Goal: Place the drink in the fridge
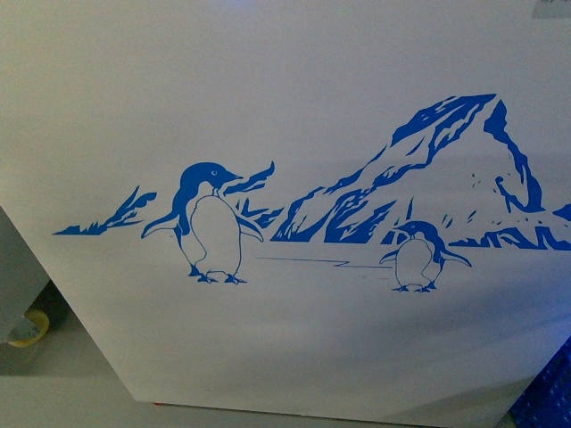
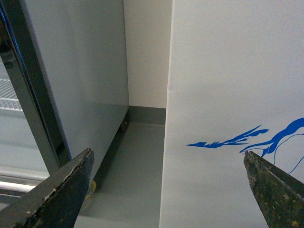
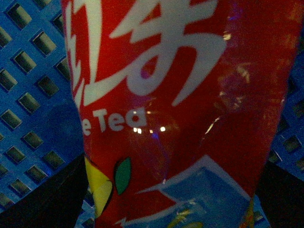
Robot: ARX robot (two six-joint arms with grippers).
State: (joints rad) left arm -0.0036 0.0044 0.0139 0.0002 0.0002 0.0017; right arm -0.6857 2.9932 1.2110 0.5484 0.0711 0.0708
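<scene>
The fridge [image 1: 303, 98] fills the front view as a white side wall with a blue penguin-and-mountain decal; its top and lids are out of view. It also shows in the left wrist view [image 2: 228, 85], close ahead. My left gripper [image 2: 173, 190] is open and empty, its dark fingers [image 2: 61, 194] spread wide before the fridge's corner. My right gripper [image 3: 175, 199] is shut on the drink [image 3: 180, 95], whose red label with white lettering and "Tea" fills the right wrist view. The cap and liquid are hidden. Neither gripper shows in the front view.
A grey upright cooler [image 2: 80, 80] with a glass door stands beside the fridge, with a narrow floor gap [image 2: 137, 166] between them. A blue perforated crate [image 3: 33, 85] lies behind the drink, and it also shows in the front view [image 1: 549, 397]. A tape roll [image 1: 31, 328] lies on the floor.
</scene>
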